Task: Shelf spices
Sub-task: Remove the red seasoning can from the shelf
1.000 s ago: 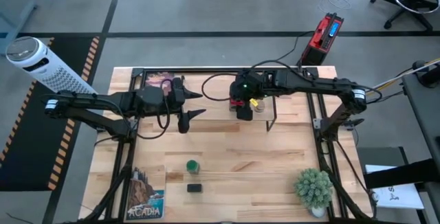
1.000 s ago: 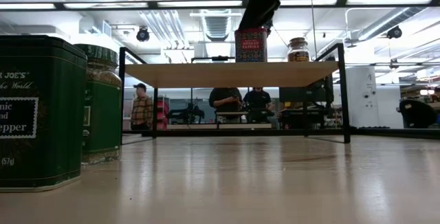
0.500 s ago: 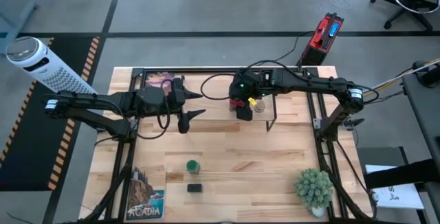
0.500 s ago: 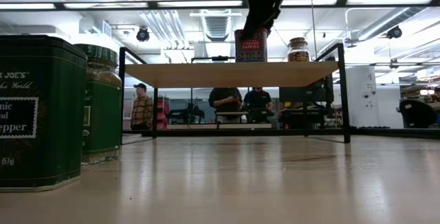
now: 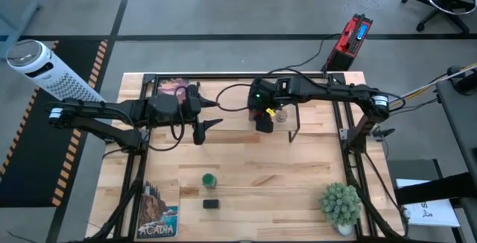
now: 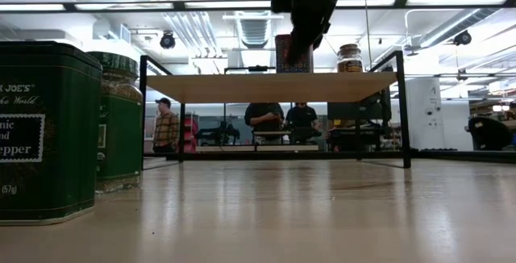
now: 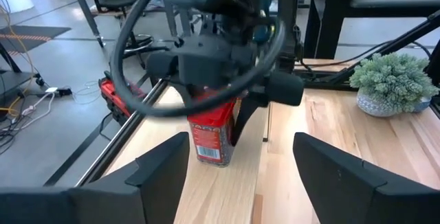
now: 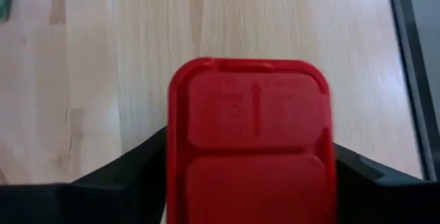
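A wooden table [image 5: 246, 168] in a workshop, people behind. Nearest in the low view, the olive tin [image 6: 44, 130] and green jar [image 6: 121, 122] wait unshelved. Farther, the right gripper [image 8: 251, 165] pinches the red tin [image 7: 214, 133] on the shelf [image 6: 274, 87]. It looks light, rigid and smooth-sided, best gripped across its flat faces. The left gripper [image 7: 237, 165] hovers spread, empty.

Potted plant [image 5: 340, 203] at a front corner of the wooden tabletop [image 5: 298, 168], picture book [image 5: 157, 211] at the opposite front corner, white perforated tower [image 5: 52, 74] on the floor, people [image 6: 266, 122] standing in the room behind
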